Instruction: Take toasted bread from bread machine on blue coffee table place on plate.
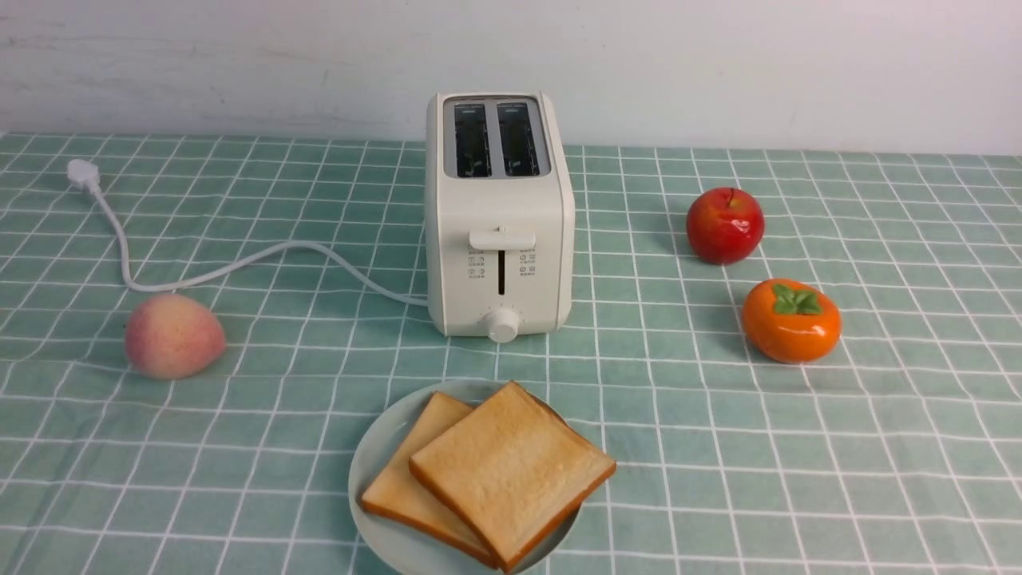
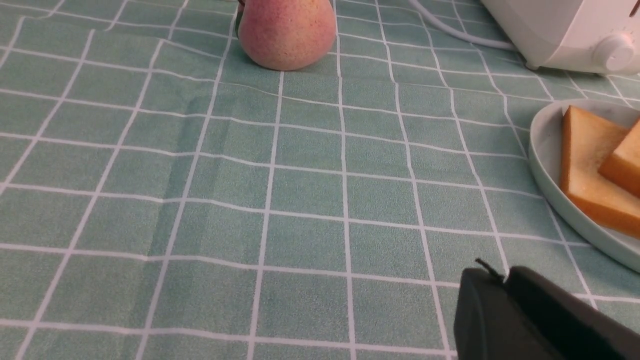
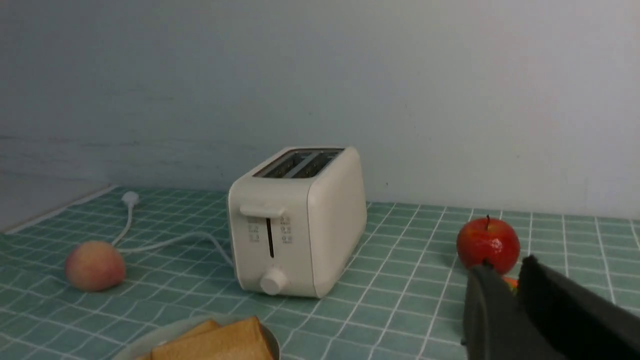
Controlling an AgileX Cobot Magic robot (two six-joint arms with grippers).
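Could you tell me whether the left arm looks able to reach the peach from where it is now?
Probably yes. In the left wrist view the left gripper hangs low over bare blue coffee table, and nothing lies between it and the peach; the plate sits off to the side.

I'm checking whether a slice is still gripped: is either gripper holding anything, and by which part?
Nothing is held. Both toasted bread slices lie on the plate; left gripper is shut on nothing and right gripper is slightly open and empty.

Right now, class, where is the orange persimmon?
In the front view, the glossy orange persimmon sits on the table's right side, just nearer than the shiny red apple.
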